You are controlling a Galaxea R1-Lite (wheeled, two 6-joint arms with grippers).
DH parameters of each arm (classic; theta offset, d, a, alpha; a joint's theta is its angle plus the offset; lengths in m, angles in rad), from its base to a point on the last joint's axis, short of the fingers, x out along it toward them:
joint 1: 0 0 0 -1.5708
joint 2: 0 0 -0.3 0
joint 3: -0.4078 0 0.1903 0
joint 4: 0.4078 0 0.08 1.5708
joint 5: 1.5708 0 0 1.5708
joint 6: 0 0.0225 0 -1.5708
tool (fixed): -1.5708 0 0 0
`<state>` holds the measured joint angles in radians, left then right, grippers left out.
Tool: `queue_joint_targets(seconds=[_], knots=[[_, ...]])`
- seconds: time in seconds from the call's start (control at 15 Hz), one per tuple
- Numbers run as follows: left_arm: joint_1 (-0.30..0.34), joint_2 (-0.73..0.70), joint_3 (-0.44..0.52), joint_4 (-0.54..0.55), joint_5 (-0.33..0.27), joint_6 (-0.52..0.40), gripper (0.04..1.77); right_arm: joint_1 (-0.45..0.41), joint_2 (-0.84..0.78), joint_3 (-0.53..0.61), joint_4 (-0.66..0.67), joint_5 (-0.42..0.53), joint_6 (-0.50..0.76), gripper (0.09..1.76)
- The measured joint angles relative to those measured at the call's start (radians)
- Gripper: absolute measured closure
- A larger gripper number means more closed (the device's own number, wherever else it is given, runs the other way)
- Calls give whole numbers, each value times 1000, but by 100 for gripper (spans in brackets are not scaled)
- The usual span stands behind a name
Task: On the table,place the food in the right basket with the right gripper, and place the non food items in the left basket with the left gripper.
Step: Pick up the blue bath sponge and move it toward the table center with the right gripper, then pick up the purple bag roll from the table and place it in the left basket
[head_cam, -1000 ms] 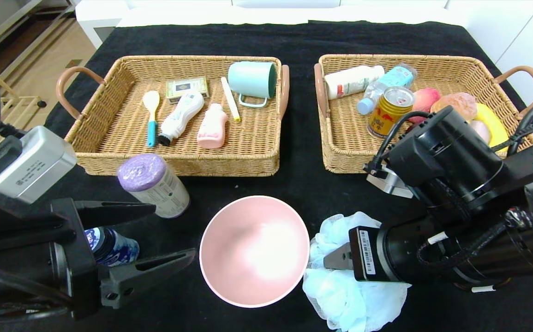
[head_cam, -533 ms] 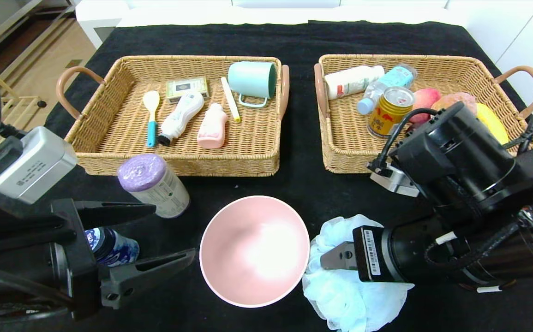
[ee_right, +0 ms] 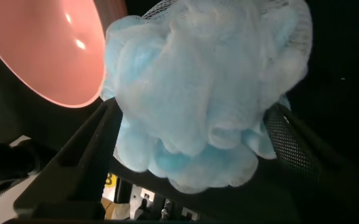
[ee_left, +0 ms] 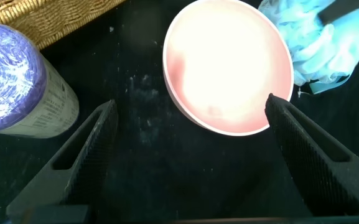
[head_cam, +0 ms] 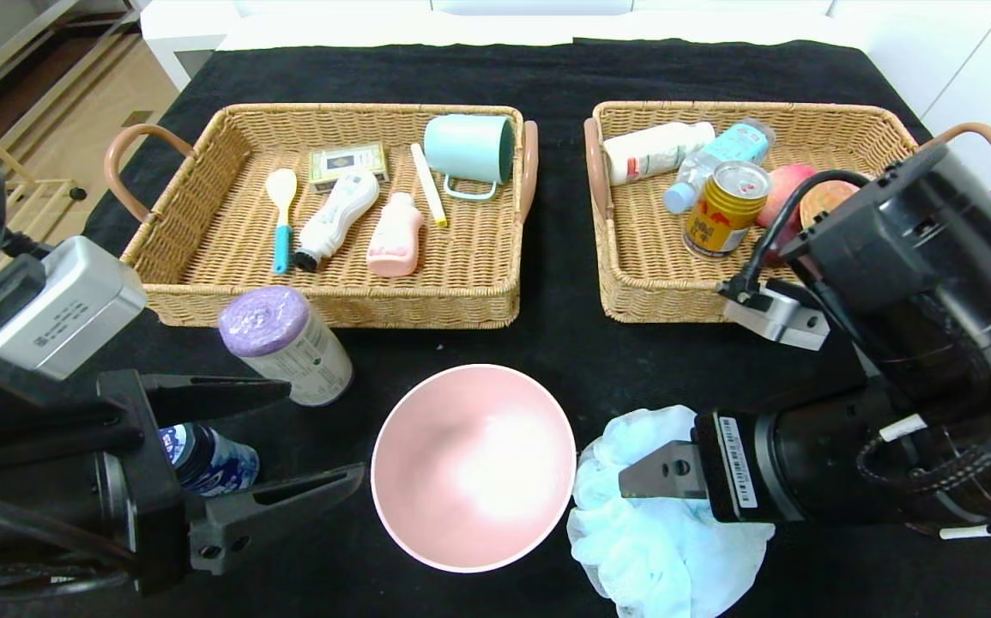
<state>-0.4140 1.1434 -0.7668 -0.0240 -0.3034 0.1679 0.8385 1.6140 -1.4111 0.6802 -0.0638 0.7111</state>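
My right gripper (head_cam: 637, 482) is open low over the light blue pouf (head_cam: 662, 532); in the right wrist view its fingers (ee_right: 83, 155) straddle the pouf (ee_right: 204, 93). The pink bowl (head_cam: 474, 468) stands left of the pouf. My left gripper (head_cam: 323, 429) is open and empty at the front left, between the purple-capped white canister (head_cam: 285, 343) and the bowl (ee_left: 229, 62). The dark blue jar (head_cam: 208, 459) lies under the left arm. The gold-and-red can (head_cam: 722, 210) stands in the right basket (head_cam: 632, 300). The bun (head_cam: 817, 202) shows partly behind the right arm.
The left basket (head_cam: 332, 311) holds a mint cup, spoon, white and pink bottles, a small box and a stick. The right basket also holds two bottles and a peach (head_cam: 782, 193). Black cloth (head_cam: 564, 343) lies bare between the baskets and the bowl.
My right arm has drawn back to the right, uncovering more of the can and basket; its fingers slid right over the pouf, which shifted slightly. The left arm has not moved.
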Motion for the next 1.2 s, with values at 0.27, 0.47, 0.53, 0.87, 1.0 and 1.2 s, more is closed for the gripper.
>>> queue_joint_targets(seconds=[0.27, 0.47, 0.53, 0.87, 1.0, 1.2], knots=[[0, 2, 1, 0, 0, 0, 9, -20, -60, -2, 30, 0, -18, 18], [0, 6, 1, 0, 0, 0, 9, -62, -109, -12, 55, 1, -58, 17], [0, 6, 1, 0, 0, 0, 9, -81, -126, -11, 56, 1, -85, 17], [0, 6, 1, -40, 0, -4, 9, -208, -221, 14, 45, 36, -322, 15], [0, 4, 6, -47, 9, -4, 9, -286, -243, 25, 13, 118, -397, 15], [0, 0, 5, -47, 13, -3, 9, -407, -266, 128, -204, 270, -502, 15]])
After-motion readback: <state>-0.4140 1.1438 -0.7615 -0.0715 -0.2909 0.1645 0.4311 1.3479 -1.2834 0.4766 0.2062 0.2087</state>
